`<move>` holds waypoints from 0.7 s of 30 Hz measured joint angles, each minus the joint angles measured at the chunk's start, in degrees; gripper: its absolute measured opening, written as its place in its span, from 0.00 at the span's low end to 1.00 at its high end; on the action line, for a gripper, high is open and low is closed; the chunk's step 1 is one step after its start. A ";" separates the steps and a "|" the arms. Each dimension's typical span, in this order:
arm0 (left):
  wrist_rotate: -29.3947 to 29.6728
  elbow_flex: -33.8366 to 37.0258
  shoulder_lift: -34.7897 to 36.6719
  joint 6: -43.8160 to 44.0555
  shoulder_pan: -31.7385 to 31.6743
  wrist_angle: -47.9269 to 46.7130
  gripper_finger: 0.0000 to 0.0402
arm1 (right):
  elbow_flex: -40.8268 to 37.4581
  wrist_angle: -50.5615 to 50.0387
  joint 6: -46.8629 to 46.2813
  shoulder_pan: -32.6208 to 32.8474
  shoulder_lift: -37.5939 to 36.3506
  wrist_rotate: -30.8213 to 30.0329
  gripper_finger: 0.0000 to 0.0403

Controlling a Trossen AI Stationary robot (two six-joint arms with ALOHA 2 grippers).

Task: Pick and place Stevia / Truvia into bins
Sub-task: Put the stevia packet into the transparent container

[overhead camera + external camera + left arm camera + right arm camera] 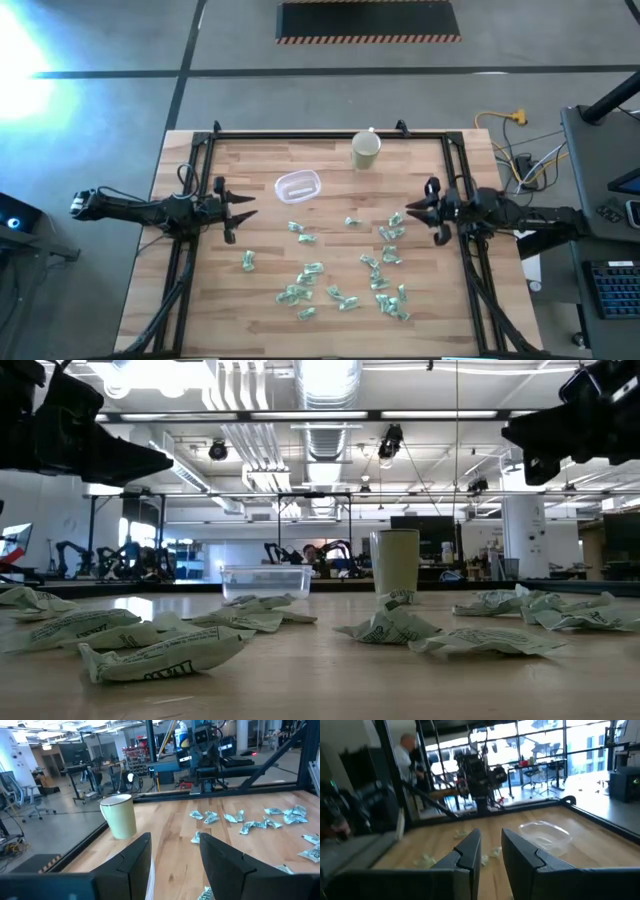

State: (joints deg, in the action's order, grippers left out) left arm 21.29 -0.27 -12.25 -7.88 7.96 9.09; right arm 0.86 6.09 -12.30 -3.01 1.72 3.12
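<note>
Several pale green and white Stevia sachets (310, 272) lie scattered flat on the wooden table, from its middle toward the near edge; they also show in the low view (160, 650) and both wrist views (255, 824) (462, 834). The clear plastic bin (298, 186) (545, 836) (266, 580) stands on the table at the far middle, with nothing visible inside. My left gripper (245, 212) (175, 845) hovers level at the table's left side, open and holding nothing. My right gripper (410, 212) (491, 840) hovers level at the right side, open by a narrower gap, also holding nothing.
A taller beige cup (365, 150) (120, 816) (395, 560) stands upright near the far edge, right of the bin. A black frame (330, 135) runs around the table's far and side edges. A person shows in the room beyond the table (407, 750).
</note>
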 joint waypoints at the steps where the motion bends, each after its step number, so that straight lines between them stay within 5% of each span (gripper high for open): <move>1: 0.01 0.00 0.00 0.02 -0.01 0.59 0.38 | 0.00 0.62 -1.62 0.00 0.00 0.00 0.17; 11: -0.43 0.00 -0.09 4.35 0.00 9.16 0.38 | 0.00 2.47 -7.00 -0.02 -0.04 -0.46 0.17; 21: -0.48 0.00 -0.50 4.55 0.01 11.41 0.38 | 0.00 8.29 5.04 -0.06 -0.09 -1.82 0.17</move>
State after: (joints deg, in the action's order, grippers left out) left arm 20.82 -0.27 -12.75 -3.33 7.97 20.50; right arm 0.86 14.38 -7.25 -3.07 1.63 1.30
